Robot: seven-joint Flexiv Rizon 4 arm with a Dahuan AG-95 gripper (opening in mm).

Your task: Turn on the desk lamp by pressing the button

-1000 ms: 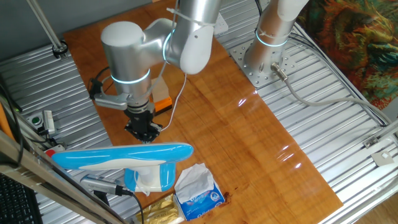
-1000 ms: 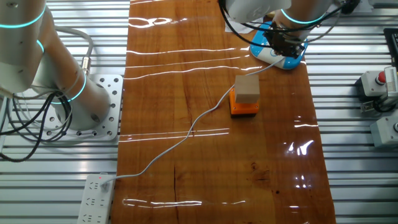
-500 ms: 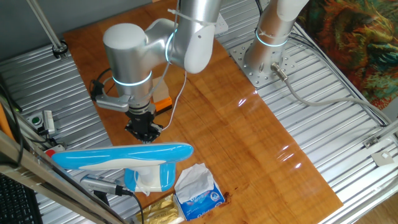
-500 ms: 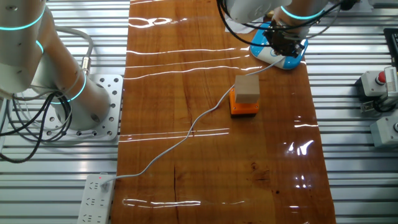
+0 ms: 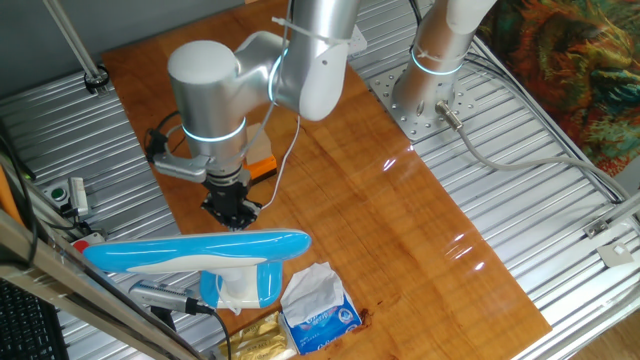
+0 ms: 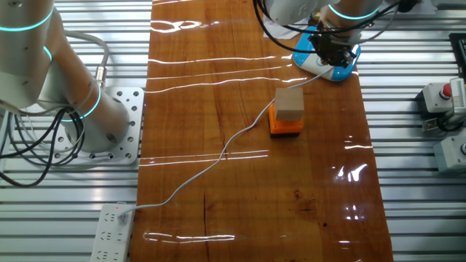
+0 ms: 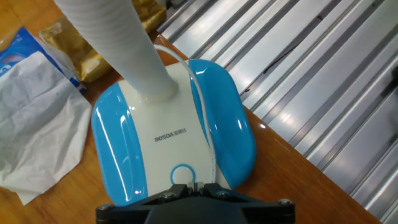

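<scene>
While the arm is bending low over one side of the wooden tabletop (image 5: 350,210), the gripper (image 5: 233,212) is pointing straight down just behind the long flat head of the desk lamp (image 5: 195,250). From above, in the other fixed view, the gripper (image 6: 336,52) is sitting over the lamp's blue-and-white base (image 6: 320,64), close to the right edge of the tabletop (image 6: 218,94).

Looking along the fingers, the hand view is showing the base (image 7: 174,146) filling the middle of the picture, with a printed brand name across its white centre strip and a blue ring-shaped button (image 7: 181,175) at the near end. The gripper (image 7: 194,186) is sitting right at that ring, and its two dark fingertips are meeting with no visible gap between them, so it is looking closed; whether the tips are actually touching the button I cannot tell.

A thin white cord (image 6: 218,156) is running from the lamp across the wood to a power strip (image 6: 113,225) beyond the near left corner. An orange block with a tan box on it (image 6: 287,113) is resting beside the cord. A tissue packet (image 5: 318,305) with crumpled tissue is lying next to the lamp's body.
</scene>
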